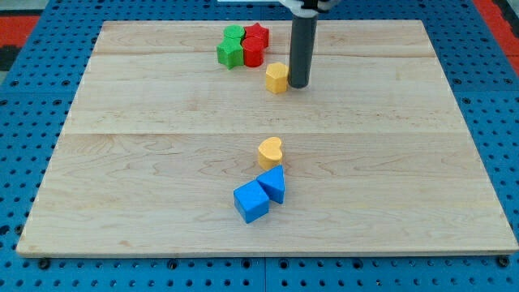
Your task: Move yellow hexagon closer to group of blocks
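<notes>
The yellow hexagon [277,78] sits near the view's top centre of the wooden board [162,162]. My tip [298,84] is right beside it, touching or almost touching its right side. Just up and left of the hexagon is a tight group: a green block [234,35], a green star [230,53], a red star [257,34] and a red cylinder [253,52]. The yellow hexagon stands a small gap from the red block.
Lower in the board's centre a yellow heart [270,152] sits above a blue block [272,184] and a blue cube [251,202], all touching. A blue pegboard [32,122] surrounds the board.
</notes>
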